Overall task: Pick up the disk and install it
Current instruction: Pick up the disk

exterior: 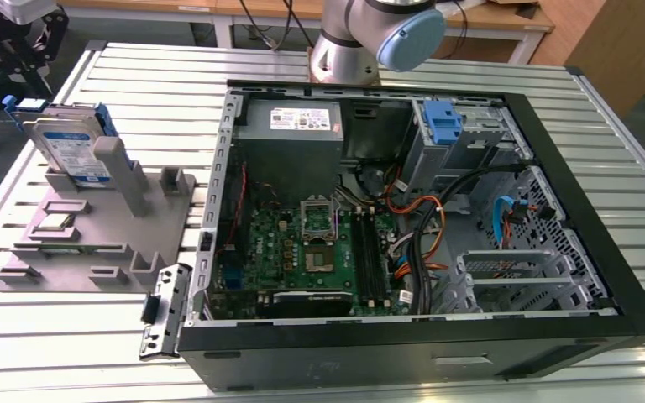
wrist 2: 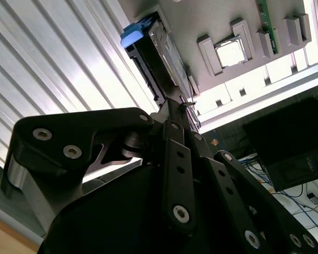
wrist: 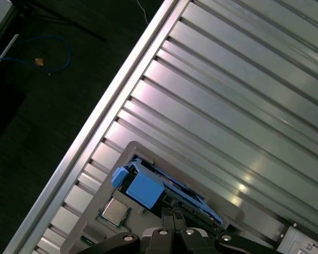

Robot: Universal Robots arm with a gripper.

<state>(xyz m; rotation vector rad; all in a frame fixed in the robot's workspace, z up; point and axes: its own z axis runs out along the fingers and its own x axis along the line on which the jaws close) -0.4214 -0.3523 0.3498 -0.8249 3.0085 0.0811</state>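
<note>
Well, disk (exterior: 70, 149) upright in holder (exterior: 98, 252), exterior view; blue rail (wrist: 144, 189), first wrist view

Grey holder tray (exterior: 175, 222) just below my gripper (wrist 2: 181, 103), processor chip (exterior: 54, 222) seated in it; open computer case (exterior: 412, 353) well apart.

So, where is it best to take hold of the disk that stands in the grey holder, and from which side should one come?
Take the disk by its free upper edge, coming from above and pinching across its two flat faces. It stands on edge, slightly leaning, and the posts of the grey holder hem in its lower part, so the top looks the most open.
</note>
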